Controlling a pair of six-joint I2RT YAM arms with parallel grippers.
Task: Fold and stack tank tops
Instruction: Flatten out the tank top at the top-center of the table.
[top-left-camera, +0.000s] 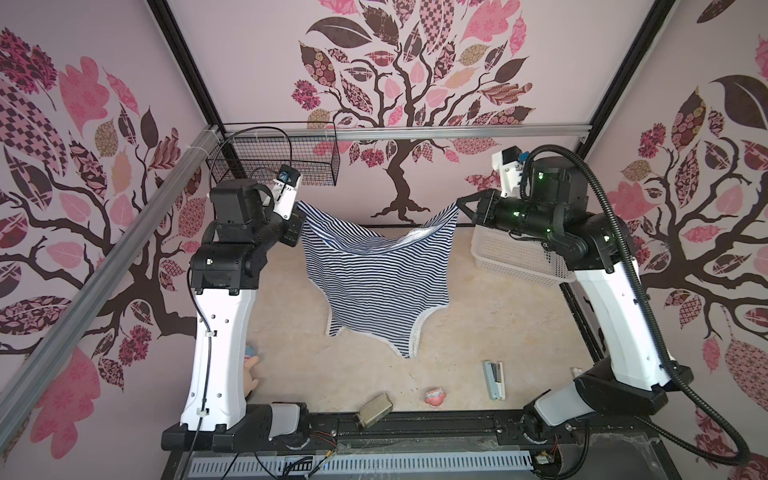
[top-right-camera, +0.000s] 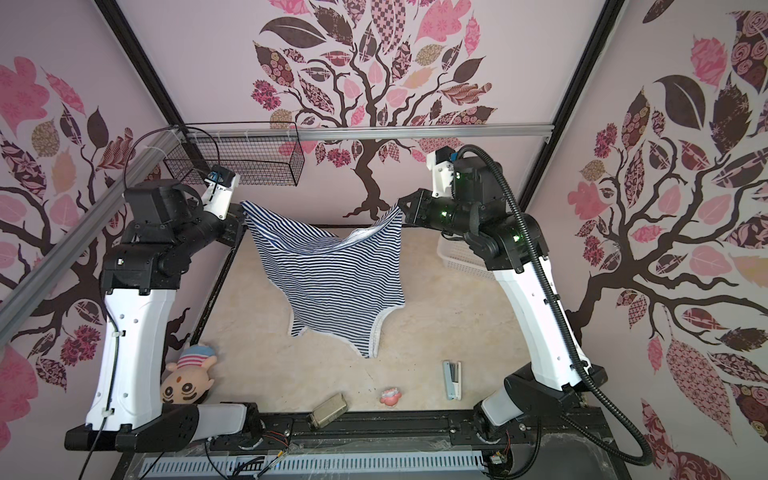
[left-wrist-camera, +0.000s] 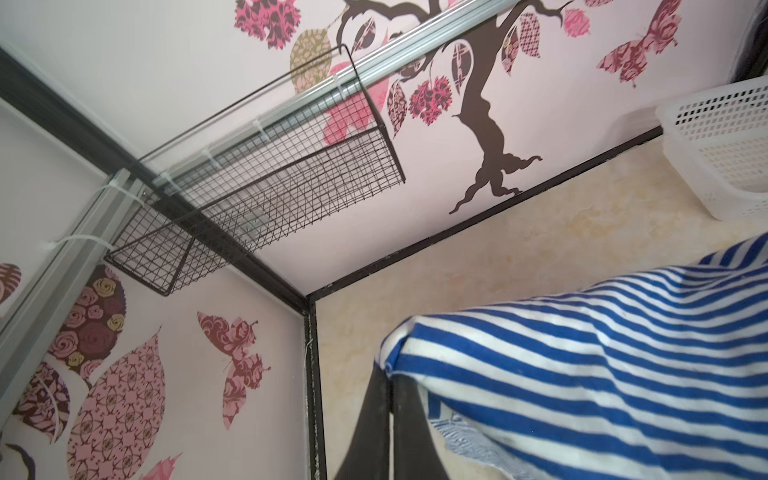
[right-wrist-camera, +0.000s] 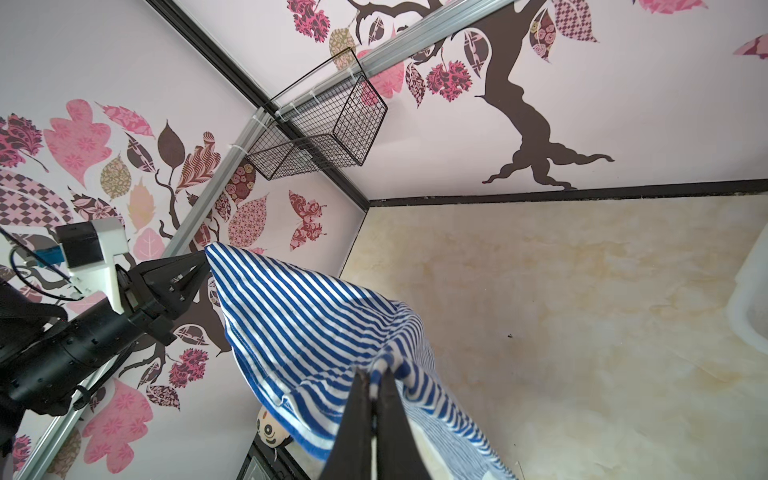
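My left fingers and right fingers clench the soft navy-and-white striped cloth tank top; I'd lower it taut, level

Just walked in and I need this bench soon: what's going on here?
Two robot arms hold one striped tank top up between them. The left gripper is shut on one corner, the right gripper on the other. It hangs spread, straps down, over the table. No fold is made yet, and nothing is stacked.
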